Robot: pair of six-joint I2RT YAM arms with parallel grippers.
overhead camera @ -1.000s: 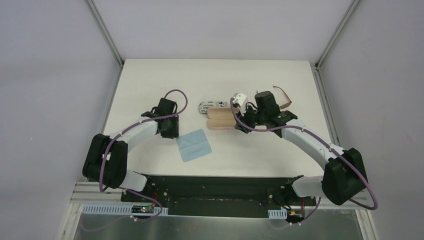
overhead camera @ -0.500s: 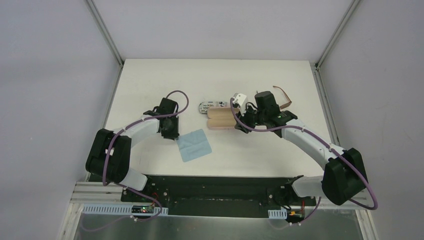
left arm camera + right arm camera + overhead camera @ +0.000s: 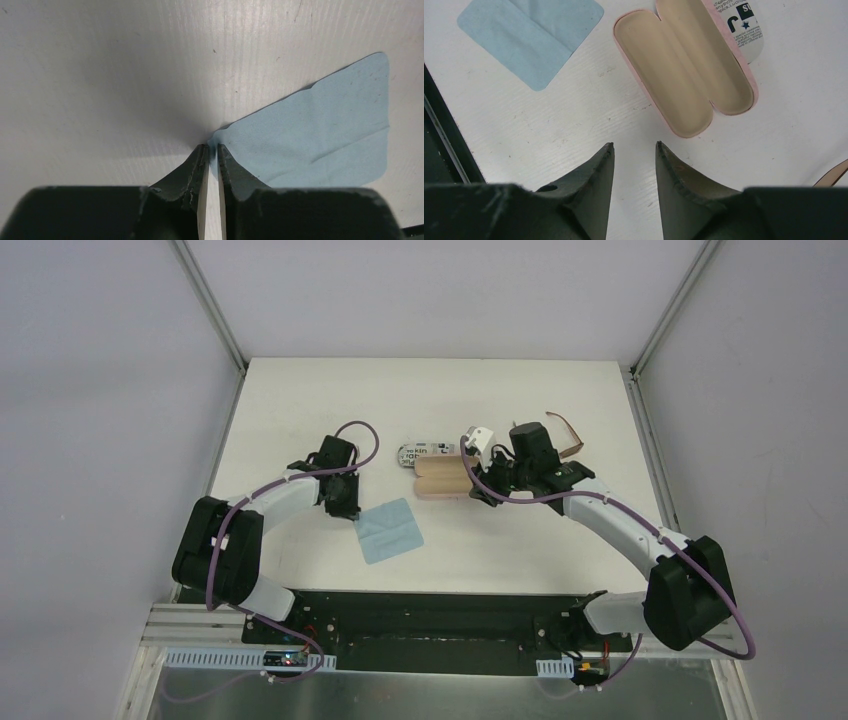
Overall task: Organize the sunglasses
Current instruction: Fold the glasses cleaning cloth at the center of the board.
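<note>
My left hand (image 3: pixel 210 147) is down at the bench (image 3: pixel 100 75) with its two fingers drawn together until only a thin slit shows between them. The tips sit right at the near corner of the blue cloth (image 3: pixel 310 135), which spreads flat to the right of that hand with a soft crease across it. From the wrist view I cannot tell whether the corner is actually caught between the tips or only touches them. My right hand (image 3: pixel 634 145) hangs above bare bench with its fingers plainly apart and nothing between them. Just to the left of it lies the pink case (image 3: pixel 684 70), lid swung open so the cream lining of both halves faces up. The lettered case (image 3: pixel 739 25) lies on the far side of the pink one, right against its edge. The cloth lies to the left of this hand, well apart from it. The brown-framed sunglasses (image 3: pixel 566 437) rest on the bench ahead and to the right of the right hand. They are partly hidden by the wrist in the overhead view, and only a sliver of frame reaches the lower right corner of the wrist view. A small whitish object beside the lettered case's end is part of my right hand.
</note>
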